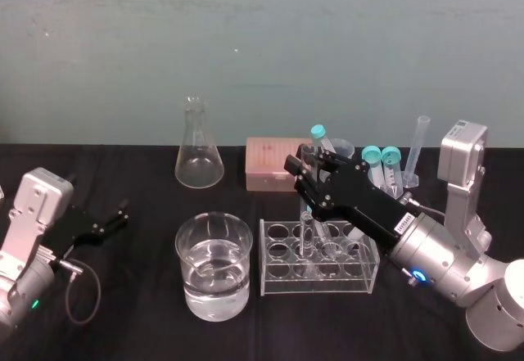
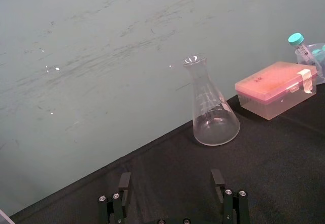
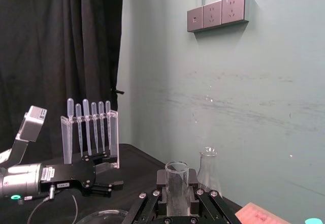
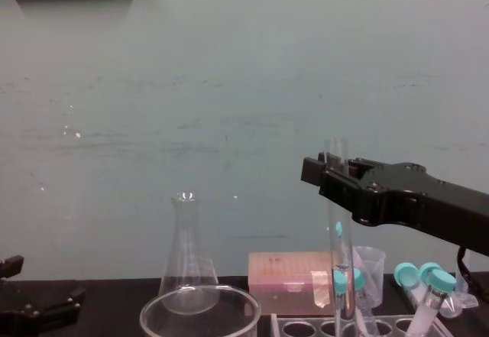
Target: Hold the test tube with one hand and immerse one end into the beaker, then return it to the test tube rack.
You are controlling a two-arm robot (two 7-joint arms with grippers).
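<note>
The table [image 1: 139, 214] before me wore a black cloth and ran back to a pale green wall. Just left of its middle stood the beaker [image 1: 213, 267], part full of clear liquid. The test tube rack [image 1: 274, 279] sat at three o'clock from it, close beside it but apart. At twelve o'clock from the beaker stood a conical flask [image 1: 199, 152], near the wall. A pink box [image 1: 268, 164] lay at three o'clock from the flask and at twelve o'clock from the rack. Farther toward three o'clock stood a small measuring cup [image 4: 372, 264] and a thin graduated cylinder [image 1: 417, 152]. A clear pipette stand [image 3: 89, 132] stood on the cloth before a black curtain.
</note>
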